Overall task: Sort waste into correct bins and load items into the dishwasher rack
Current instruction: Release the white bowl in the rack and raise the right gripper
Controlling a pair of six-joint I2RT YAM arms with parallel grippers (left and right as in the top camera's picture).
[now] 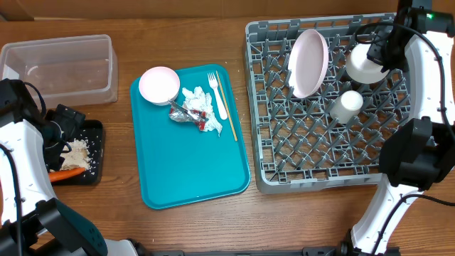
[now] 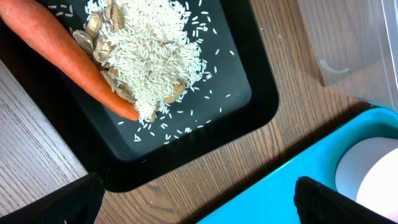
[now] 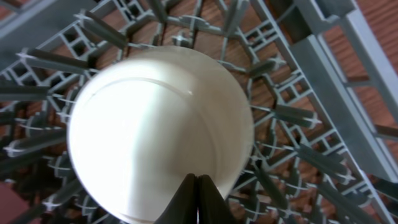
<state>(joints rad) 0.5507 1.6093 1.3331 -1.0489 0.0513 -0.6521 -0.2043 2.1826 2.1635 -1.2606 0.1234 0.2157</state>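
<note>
On the wooden table (image 1: 192, 43), the dishwasher rack (image 1: 253, 107) is holding a white bowl (image 1: 364, 65) in its far right corner. The right gripper (image 3: 198, 179) is hovering over that bowl's rim, tips pressed together, seemingly pinching nothing. Well left of the rack, the left gripper (image 2: 198, 198) is hanging spread wide. The bowl is looking light, stiff and slick; I'd pinch its rim.

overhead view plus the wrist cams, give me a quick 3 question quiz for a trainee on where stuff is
1. True or false: the carrot lies in the black tray against the rice.
2. How many white dishes are inside the dishwasher rack?
3. The fork lies on: A the teal tray, B the clear tub, C the rack.
Key: 1 true; 2 two: bowl, cup; 3 A.
</note>
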